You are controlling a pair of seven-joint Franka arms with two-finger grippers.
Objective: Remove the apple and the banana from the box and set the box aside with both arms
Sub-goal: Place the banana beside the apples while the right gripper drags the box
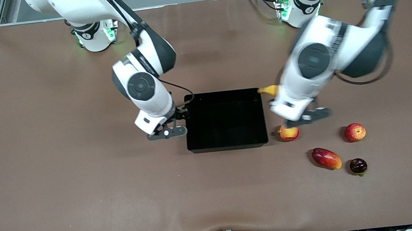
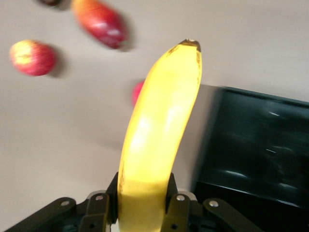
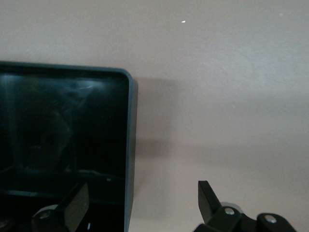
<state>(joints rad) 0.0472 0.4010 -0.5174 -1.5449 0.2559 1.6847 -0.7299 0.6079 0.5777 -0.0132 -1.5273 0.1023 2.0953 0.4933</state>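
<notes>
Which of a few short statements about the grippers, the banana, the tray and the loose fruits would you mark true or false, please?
1. The left gripper is shut on the banana. True.
2. The black tray already holds an apple. False: its inside shows no fruit; the apple lies on the table beside the tray, toward the left arm's end.
3. The right gripper is open, one finger over the tray and one over the table. True.
4. The right gripper carries the mango. False: it holds nothing; the mango lies on the table, nearer the front camera than the apple.
5. The banana rests flat on the table. False: it is held up in the air by the tray's wall.
</notes>
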